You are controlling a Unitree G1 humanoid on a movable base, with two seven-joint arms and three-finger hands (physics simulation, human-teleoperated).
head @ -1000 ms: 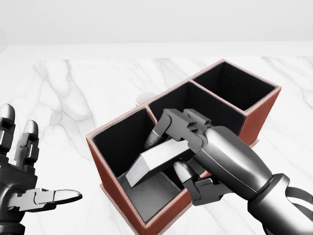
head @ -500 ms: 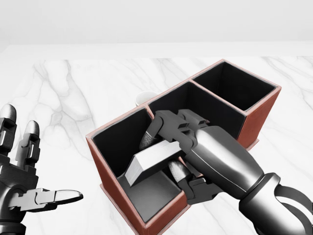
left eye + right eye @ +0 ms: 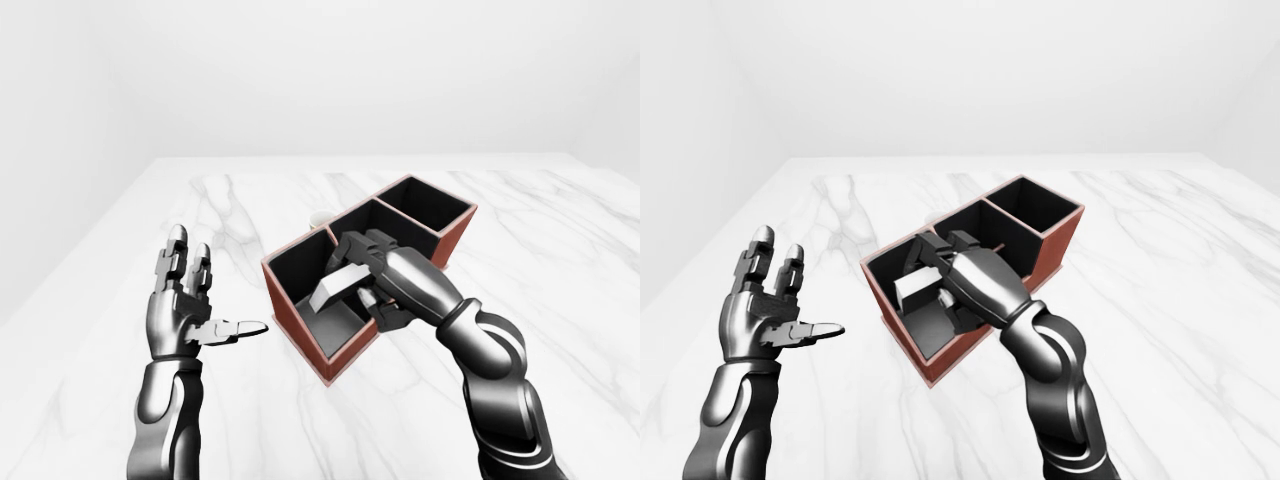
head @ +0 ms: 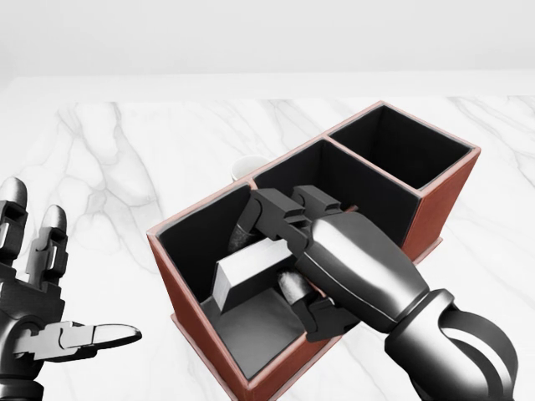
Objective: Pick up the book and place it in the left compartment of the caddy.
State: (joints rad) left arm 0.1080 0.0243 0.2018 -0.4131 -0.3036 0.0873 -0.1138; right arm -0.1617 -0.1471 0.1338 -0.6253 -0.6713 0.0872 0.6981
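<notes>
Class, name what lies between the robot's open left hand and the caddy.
Only bare marble table, seen in the left-eye view, separates the left hand from the caddy.

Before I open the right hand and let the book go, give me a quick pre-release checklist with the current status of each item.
1. Right hand closed round the grey rectangular book: ok.
2. Book over the left compartment of the red-brown three-compartment caddy, not the middle one: ok.
3. Book lowered inside the walls: not yet, its lower end is still above the rim, tilted.
4. Book resting on the compartment floor: not yet, it is still above the rim.
5. Left hand open and apart from the caddy: ok.
6. Small white object beyond the caddy clear of the hand: ok.
</notes>
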